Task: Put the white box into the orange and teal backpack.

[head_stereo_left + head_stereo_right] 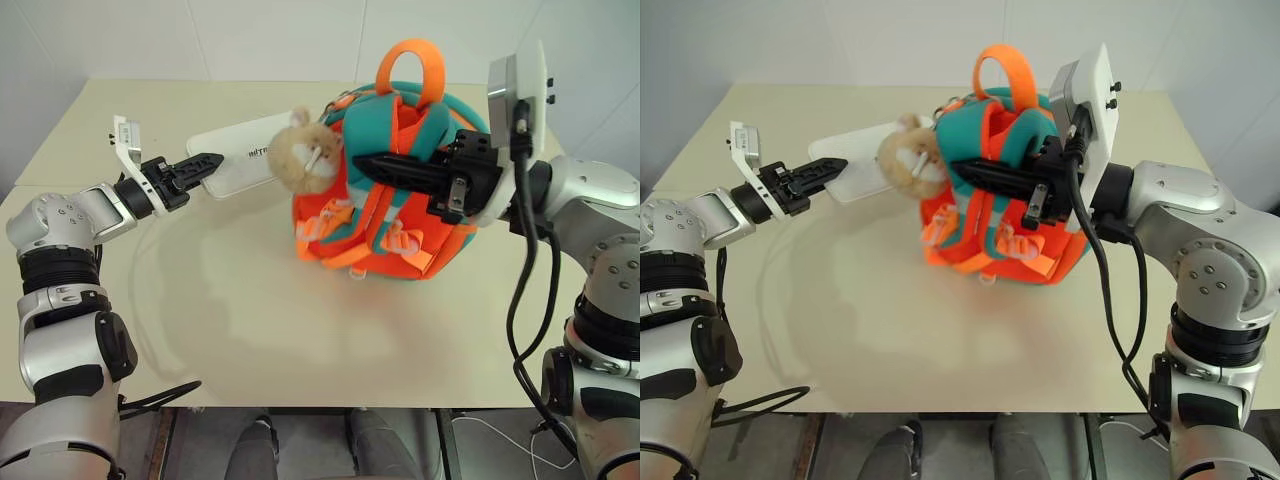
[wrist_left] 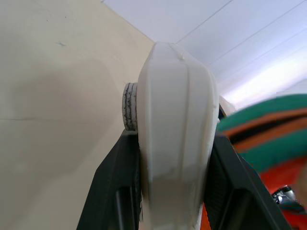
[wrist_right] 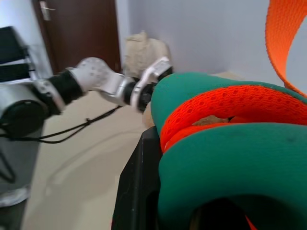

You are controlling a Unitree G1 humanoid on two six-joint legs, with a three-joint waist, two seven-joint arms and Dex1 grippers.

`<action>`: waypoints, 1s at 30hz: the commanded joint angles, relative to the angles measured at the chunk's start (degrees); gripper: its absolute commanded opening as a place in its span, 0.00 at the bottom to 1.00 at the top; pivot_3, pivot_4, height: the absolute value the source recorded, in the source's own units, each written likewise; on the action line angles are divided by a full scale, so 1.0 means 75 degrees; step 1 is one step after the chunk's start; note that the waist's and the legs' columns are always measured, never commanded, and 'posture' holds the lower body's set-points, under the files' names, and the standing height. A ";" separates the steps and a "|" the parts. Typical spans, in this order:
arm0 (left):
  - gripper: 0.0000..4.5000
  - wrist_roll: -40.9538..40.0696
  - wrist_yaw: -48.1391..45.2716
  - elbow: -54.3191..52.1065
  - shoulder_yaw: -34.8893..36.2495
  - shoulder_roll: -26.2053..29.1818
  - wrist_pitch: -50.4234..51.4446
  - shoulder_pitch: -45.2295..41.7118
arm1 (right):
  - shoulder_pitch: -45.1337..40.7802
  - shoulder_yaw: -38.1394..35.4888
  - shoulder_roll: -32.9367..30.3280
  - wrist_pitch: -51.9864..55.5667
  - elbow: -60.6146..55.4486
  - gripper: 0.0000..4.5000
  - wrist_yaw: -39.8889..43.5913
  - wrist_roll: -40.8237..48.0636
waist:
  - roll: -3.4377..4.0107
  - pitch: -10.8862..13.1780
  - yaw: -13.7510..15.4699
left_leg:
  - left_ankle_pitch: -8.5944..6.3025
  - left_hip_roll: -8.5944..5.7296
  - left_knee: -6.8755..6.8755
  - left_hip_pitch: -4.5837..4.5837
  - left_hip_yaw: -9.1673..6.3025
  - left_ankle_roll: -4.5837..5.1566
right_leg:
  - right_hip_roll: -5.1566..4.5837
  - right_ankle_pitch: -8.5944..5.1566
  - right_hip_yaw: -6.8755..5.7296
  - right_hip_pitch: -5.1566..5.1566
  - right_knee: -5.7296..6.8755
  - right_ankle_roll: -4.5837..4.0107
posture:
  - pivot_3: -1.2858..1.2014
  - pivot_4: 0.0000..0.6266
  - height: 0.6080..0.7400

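Observation:
The white box (image 1: 235,157) is held up well above the table, its far end hidden behind the tan plush toy (image 1: 305,152). My left gripper (image 1: 205,168) is shut on the box's near end; the left wrist view shows the box (image 2: 175,124) clamped between both black fingers. The orange and teal backpack (image 1: 400,230) stands on the table, right of centre, with its orange handle loop (image 1: 412,60) up. My right gripper (image 1: 362,163) reaches leftward across the backpack's upper part, shut on its teal and orange shoulder straps.
The cream table (image 1: 250,330) has bare room in front of the backpack and to its left. Its front edge runs close to me. A black cable (image 1: 520,300) hangs from my right wrist. White walls stand behind the table.

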 commanded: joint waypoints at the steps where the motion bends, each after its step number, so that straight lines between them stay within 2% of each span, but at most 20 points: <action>1: 0.28 0.0102 -0.0366 0.0043 -0.0012 0.0263 -0.0237 -0.0329 | 0.0140 -0.0505 -0.0425 -0.0040 -0.0475 0.00 0.0122 0.0740 | 0.0000 0.0000 0.0026 | 0.0000 0.0000 0.0001 0.0000 0.0000 0.0001 | 0.0000 0.0000 0.0000 0.0001 0.0000 0.0000 | 0.52 0.24 1.00; 5: 0.28 0.0307 -0.0648 0.0138 -0.0171 0.0309 -0.0552 -0.0352 | 0.1185 -0.0174 -0.1126 -0.0554 -0.0838 0.00 0.0822 0.0261 | -0.0003 0.0000 0.0121 | -0.0002 0.0000 0.0006 -0.0001 -0.0003 0.0004 | 0.0000 -0.0001 -0.0006 0.0006 -0.0004 0.0000 | 0.52 0.24 1.00; 10: 0.28 0.0563 -0.1425 -0.0394 -0.0319 0.0429 -0.1669 0.0053 | 0.2362 0.0212 -0.1751 -0.1636 -0.0987 0.00 0.1590 -0.0825 | -0.0012 0.0005 0.0174 | -0.0002 -0.0001 0.0019 -0.0003 0.0000 0.0005 | 0.0002 -0.0001 -0.0006 0.0006 -0.0003 0.0000 | 0.52 0.24 1.00; 14: 0.28 0.0388 -0.2531 -0.1006 0.0096 0.0803 -0.2983 0.0658 | 0.2711 0.0129 -0.1705 -0.2231 -0.0683 0.00 0.1554 -0.1292 | -0.0012 0.0005 0.0135 | -0.0002 0.0002 0.0024 0.0000 0.0004 0.0005 | 0.0006 -0.0001 -0.0003 0.0005 0.0007 0.0000 | 0.52 0.24 1.00; 19: 0.28 0.0090 -0.3695 -0.1510 0.0377 0.1099 -0.3691 0.1116 | 0.2799 0.0208 -0.1664 -0.2411 -0.0534 0.00 0.1435 -0.1497 | -0.0016 0.0008 0.0192 | -0.0002 0.0004 0.0048 -0.0001 0.0003 0.0006 | 0.0005 -0.0001 -0.0004 0.0010 0.0019 -0.0002 | 0.52 0.24 1.00; 25: 0.28 -0.0331 -0.4667 -0.2497 0.0368 0.1687 -0.3092 0.1631 | 0.2821 0.0246 -0.1596 -0.2422 -0.0362 0.00 0.1264 -0.1591 | -0.0024 0.0013 0.0199 | -0.0012 0.0004 0.0099 -0.0001 0.0000 0.0023 | 0.0005 -0.0001 -0.0007 0.0034 0.0027 -0.0002 | 0.52 0.24 1.00; 30: 0.28 -0.0433 -0.4981 -0.2950 0.0326 0.1988 -0.2869 0.1870 | 0.2790 0.0299 -0.1540 -0.2421 -0.0278 0.00 0.1215 -0.1660 | -0.0026 0.0014 0.0185 | -0.0012 0.0004 0.0108 0.0001 -0.0001 0.0023 | 0.0007 -0.0002 -0.0007 0.0029 0.0052 -0.0003 | 0.52 0.24 1.00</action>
